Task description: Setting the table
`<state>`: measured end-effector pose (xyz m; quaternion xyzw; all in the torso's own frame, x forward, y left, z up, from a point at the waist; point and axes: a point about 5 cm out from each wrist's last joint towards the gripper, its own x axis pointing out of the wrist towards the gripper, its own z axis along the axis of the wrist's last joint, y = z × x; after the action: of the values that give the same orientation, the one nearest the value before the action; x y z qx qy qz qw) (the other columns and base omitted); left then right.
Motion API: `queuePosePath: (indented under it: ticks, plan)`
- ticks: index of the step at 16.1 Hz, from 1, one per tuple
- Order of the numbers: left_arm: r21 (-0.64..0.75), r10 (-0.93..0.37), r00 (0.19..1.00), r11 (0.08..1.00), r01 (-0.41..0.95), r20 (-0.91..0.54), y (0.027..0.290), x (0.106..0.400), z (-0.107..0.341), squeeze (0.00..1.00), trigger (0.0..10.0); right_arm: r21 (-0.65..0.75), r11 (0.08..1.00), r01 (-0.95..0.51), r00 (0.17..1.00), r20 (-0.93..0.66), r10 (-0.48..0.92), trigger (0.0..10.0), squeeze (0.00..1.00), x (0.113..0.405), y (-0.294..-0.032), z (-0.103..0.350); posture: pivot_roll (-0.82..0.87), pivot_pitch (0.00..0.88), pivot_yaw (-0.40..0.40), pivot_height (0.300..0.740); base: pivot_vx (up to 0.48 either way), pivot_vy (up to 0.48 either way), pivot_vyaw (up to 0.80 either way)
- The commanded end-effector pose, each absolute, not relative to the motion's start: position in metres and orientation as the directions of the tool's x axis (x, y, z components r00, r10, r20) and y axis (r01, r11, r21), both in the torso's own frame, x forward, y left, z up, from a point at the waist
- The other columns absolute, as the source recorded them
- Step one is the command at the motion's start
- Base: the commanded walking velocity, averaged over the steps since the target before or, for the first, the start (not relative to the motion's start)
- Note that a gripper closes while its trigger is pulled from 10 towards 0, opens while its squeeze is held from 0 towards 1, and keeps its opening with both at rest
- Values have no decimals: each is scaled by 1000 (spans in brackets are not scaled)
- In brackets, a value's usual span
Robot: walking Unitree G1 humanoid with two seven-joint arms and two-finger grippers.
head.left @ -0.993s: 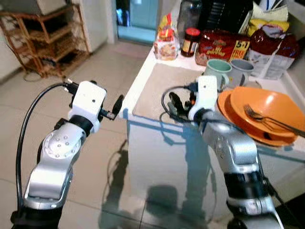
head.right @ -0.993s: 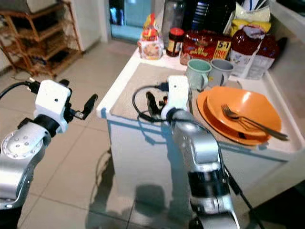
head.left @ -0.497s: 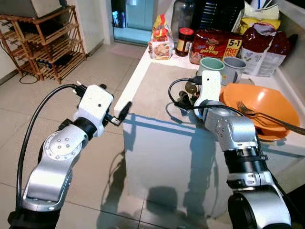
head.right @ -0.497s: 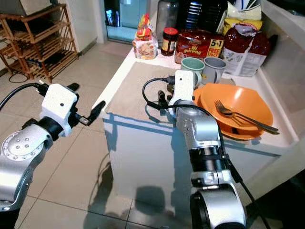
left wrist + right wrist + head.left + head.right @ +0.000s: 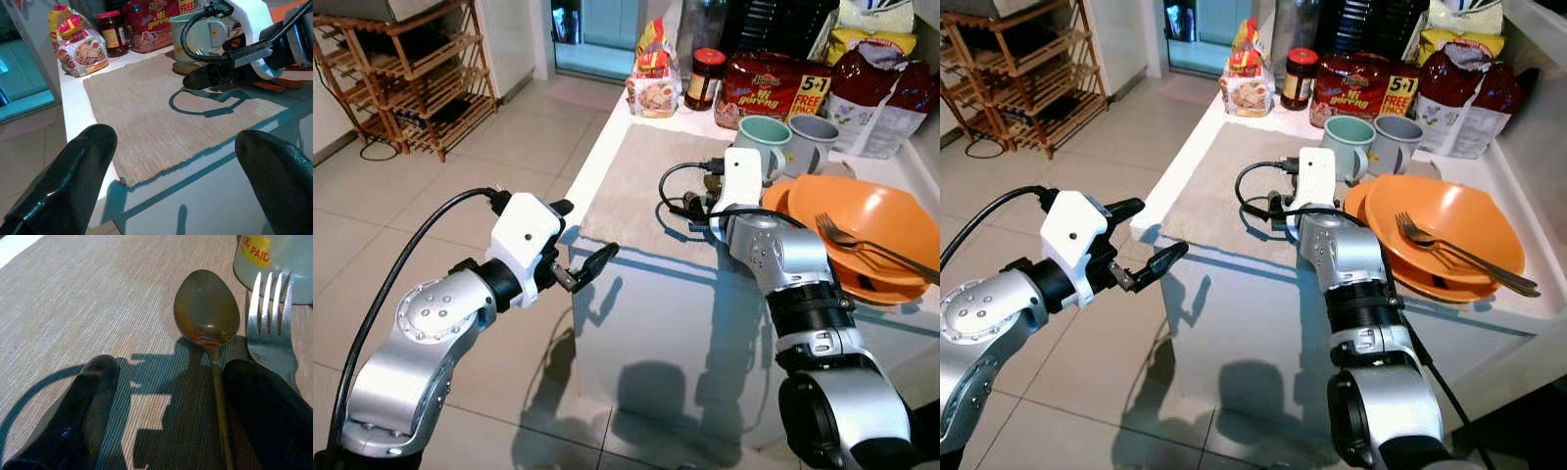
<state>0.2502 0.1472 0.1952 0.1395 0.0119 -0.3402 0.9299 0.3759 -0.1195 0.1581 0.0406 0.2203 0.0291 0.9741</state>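
The spoon point(image 5: 209, 313) and fork point(image 5: 272, 328) handles are cut off at the edge. The far grey mug point(image 5: 815, 140) sits partly behind the green mug point(image 5: 761, 143).

Left pincer point(image 5: 1144, 242) open beside table corner point(image 5: 1151, 230); fork point(image 5: 1459, 257) in orange bowl point(image 5: 1449, 220).

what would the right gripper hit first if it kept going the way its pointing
Most likely the spoon: it lies on the placemat between the open fingers of the right gripper, with the fork alongside. Beyond them stands the green mug. Depth is hard to judge.
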Motion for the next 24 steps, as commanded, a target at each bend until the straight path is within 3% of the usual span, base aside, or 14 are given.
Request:
queuePosePath:
  ticks: [1,5,6,7,10,24]
  plan:
    - [255,-638,761,720,645,-121,147,247,198,0,10000,106,994,-25,910,-409,66,10000,0,380,-123,164,64,0,-61,740,0,0,0]
    - [252,-650,749,710,658,-126,145,247,199,0,10000,129,992,-9,902,-427,64,10000,0,381,-125,160,62,0,-56,740,0,0,0]
    - [253,-653,747,707,661,-128,145,247,199,0,10000,145,989,-2,895,-442,67,9216,0,380,-125,157,62,0,-55,740,0,0,0]
    - [254,-653,746,705,663,-132,145,247,199,0,10000,147,989,-3,889,-453,70,4078,0,380,-125,155,62,0,-54,740,0,0,0]
    - [254,-653,744,703,664,-137,146,246,198,0,10000,144,989,-14,883,-462,79,0,0,380,-125,153,62,0,-54,740,0,0,0]
    - [251,-665,732,691,678,-148,144,247,197,0,10000,125,992,-35,870,-484,92,0,0,379,-125,151,56,0,-47,740,0,0,0]
